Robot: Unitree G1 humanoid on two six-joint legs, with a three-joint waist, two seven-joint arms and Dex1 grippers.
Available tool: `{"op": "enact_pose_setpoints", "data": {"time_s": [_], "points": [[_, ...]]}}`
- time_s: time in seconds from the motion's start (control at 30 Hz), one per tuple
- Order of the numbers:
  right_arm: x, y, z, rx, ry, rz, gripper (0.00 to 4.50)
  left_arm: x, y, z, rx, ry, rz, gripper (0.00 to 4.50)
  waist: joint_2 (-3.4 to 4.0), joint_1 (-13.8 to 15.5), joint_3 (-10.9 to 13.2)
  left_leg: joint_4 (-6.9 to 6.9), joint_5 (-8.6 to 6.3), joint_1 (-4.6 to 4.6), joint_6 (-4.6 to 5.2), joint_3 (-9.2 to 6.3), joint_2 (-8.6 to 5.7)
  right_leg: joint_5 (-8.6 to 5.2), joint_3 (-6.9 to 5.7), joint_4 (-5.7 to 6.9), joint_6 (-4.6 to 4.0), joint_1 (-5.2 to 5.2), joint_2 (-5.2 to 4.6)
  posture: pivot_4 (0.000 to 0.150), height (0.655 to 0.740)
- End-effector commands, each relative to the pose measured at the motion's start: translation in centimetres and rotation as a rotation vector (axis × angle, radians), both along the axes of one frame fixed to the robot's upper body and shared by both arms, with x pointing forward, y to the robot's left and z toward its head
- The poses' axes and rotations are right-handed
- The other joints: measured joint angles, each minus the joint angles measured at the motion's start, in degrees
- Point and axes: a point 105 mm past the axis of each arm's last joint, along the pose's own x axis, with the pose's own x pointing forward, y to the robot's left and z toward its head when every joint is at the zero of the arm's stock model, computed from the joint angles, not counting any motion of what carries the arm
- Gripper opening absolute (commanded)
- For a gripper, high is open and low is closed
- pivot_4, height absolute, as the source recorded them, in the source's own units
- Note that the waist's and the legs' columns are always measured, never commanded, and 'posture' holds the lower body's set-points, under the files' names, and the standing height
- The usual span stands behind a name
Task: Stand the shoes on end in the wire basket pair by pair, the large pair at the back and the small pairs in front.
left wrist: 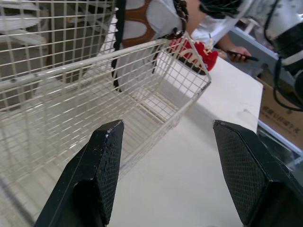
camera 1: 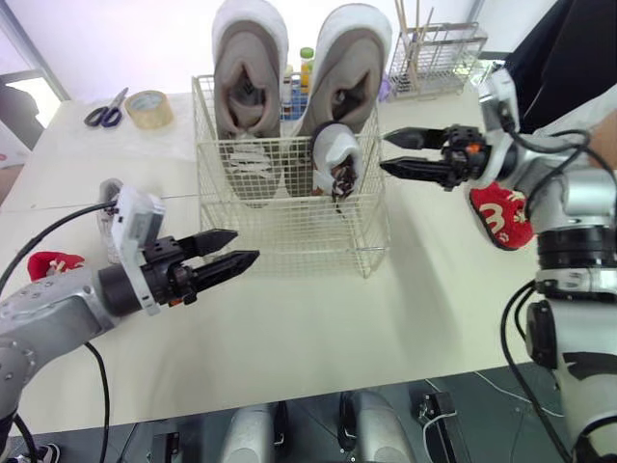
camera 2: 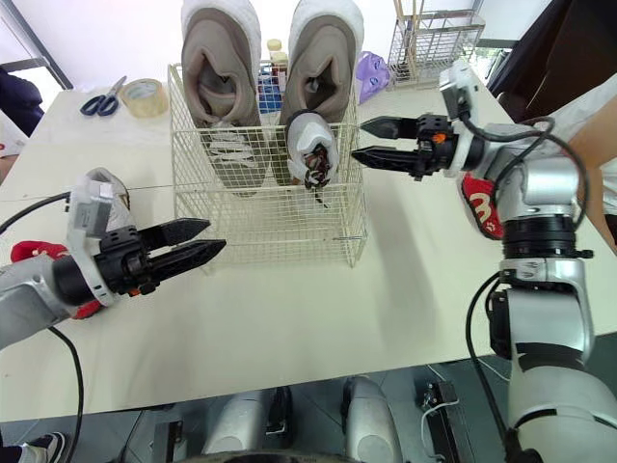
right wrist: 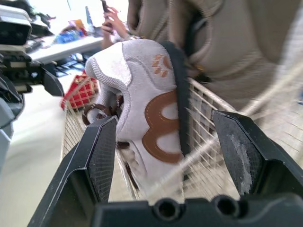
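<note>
Grey-and-brown small shoe, upright front-right in the wire basket before the large pair; likely light, soft-uppered, best pinched across heel and sole; right end effector alongside and left end effector both apart.

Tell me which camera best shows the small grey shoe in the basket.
The right wrist view: the small grey shoe is close, side on, brown patches and paw print clear. Both eye views show it standing on the right in the wire basket; the left wrist view catches part.

white wire basket, suede-like small shoe, matt table.
</note>
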Motion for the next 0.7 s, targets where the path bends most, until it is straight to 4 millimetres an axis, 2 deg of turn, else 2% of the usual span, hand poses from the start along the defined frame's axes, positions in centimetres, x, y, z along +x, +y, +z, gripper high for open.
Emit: {"op": "enact_pose_setpoints", "data": {"time_s": [0.03, 0.1, 0.13, 0.17, 0.23, 0.3, 0.37, 0.43, 0.47, 0.57, 0.63, 0.7], "points": [[-1.5, -2.4, 3.1, -0.005, -0.098, -0.089, 4.50, -0.7, 1.9, 3.6, -0.080, -0.079, 0.050, 4.40, 0.00, 0.0, 0.0, 0.00, 0.00, 0.01, 0.00, 0.00, 0.00, 0.00, 0.00, 0.01, 0.00, 0.00, -0.01, 0.150, 0.7400], [-2.0, -3.6, 5.7, 0.068, -0.142, -0.154, 4.50, 0.4, 5.0, 5.5, -0.089, -0.144, 0.219, 4.46, 0.00, -0.1, 0.0, 0.01, 0.00, 0.02, 0.00, -0.01, 0.00, 0.00, 0.00, 0.03, 0.00, 0.00, -0.02, 0.150, 0.7400], [-2.6, -3.7, 7.5, 0.125, -0.159, -0.160, 4.50, 1.3, 7.3, 6.2, -0.080, -0.163, 0.345, 4.46, 0.01, -0.1, 0.0, 0.02, 0.00, 0.05, 0.00, 0.01, 0.00, 0.00, 0.00, 0.07, 0.00, 0.00, -0.03, 0.150, 0.7400], [-3.2, -3.5, 8.8, 0.157, -0.163, -0.153, 4.50, 1.9, 9.5, 6.6, -0.069, -0.169, 0.451, 4.46, 0.07, -0.3, 0.0, 0.02, 0.01, 0.07, -0.01, 0.03, 0.00, -0.01, 0.01, 0.11, -0.01, 0.00, -0.03, 0.150, 0.7400], [-6.1, -1.1, 10.5, 0.180, -0.132, 0.020, 4.50, 3.2, 14.3, 7.0, -0.029, -0.159, 0.681, 4.46, 0.21, -0.4, 0.1, 0.01, 0.04, 0.09, -0.06, 0.10, 0.02, -0.01, 0.05, 0.22, -0.03, -0.08, 0.00, 0.150, 0.7400], [-9.2, 1.7, 10.7, 0.157, -0.096, 0.226, 4.50, 4.2, 18.7, 6.8, -0.011, -0.126, 0.843, 4.46, 0.21, -0.4, 0.1, -0.03, 0.07, 0.10, -0.10, 0.10, 0.08, -0.05, 0.06, 0.38, -0.09, -0.16, 0.08, 0.150, 0.7400], [-11.0, 3.6, 9.9, 0.111, -0.062, 0.347, 4.50, 4.9, 21.6, 6.5, -0.018, -0.098, 0.928, 4.46, 0.09, -0.3, 0.0, -0.09, 0.08, 0.10, -0.13, 0.07, 0.13, -0.10, 0.06, 0.45, -0.16, -0.21, 0.15, 0.150, 0.7400], [-12.4, 5.7, 7.8, 0.025, -0.014, 0.463, 4.50, 6.0, 25.0, 5.2, -0.012, -0.058, 0.987, 4.46, -0.11, 0.0, -0.1, -0.08, 0.08, 0.08, -0.13, 0.10, 0.14, -0.10, 0.04, 0.44, -0.16, -0.21, 0.14, 0.150, 0.7400], [-12.8, 6.4, 6.6, -0.023, 0.000, 0.495, 4.50, 6.6, 26.4, 3.9, -0.007, -0.011, 1.006, 4.46, -0.23, 0.1, -0.2, -0.05, 0.07, 0.09, -0.12, 0.21, 0.09, -0.09, 0.04, 0.46, -0.15, -0.19, 0.10, 0.150, 0.7400], [-12.6, 7.4, 4.0, -0.114, 0.019, 0.502, 4.50, 8.2, 27.7, 0.7, 0.016, 0.109, 0.984, 4.46, -0.43, 0.8, -0.3, 0.00, 0.03, 0.07, -0.05, 0.40, 0.01, -0.08, 0.03, 0.46, -0.14, -0.17, 0.04, 0.150, 0.7400], [-12.1, 7.7, 2.5, -0.175, 0.007, 0.471, 4.50, 9.1, 27.3, -1.0, 0.007, 0.175, 0.920, 4.46, -0.58, 1.4, -0.3, 0.04, -0.01, 0.02, 0.02, 0.45, -0.04, -0.06, 0.03, 0.46, -0.10, -0.20, -0.02, 0.150, 0.7400], [-12.0, 7.8, 1.8, -0.204, -0.001, 0.465, 4.50, 9.8, 26.9, -1.9, 0.000, 0.212, 0.878, 4.46, -0.86, 1.4, -0.4, 0.05, -0.02, -0.07, 0.05, 0.46, -0.07, -0.04, 0.02, 0.53, -0.06, -0.23, -0.02, 0.150, 0.7400]]}}
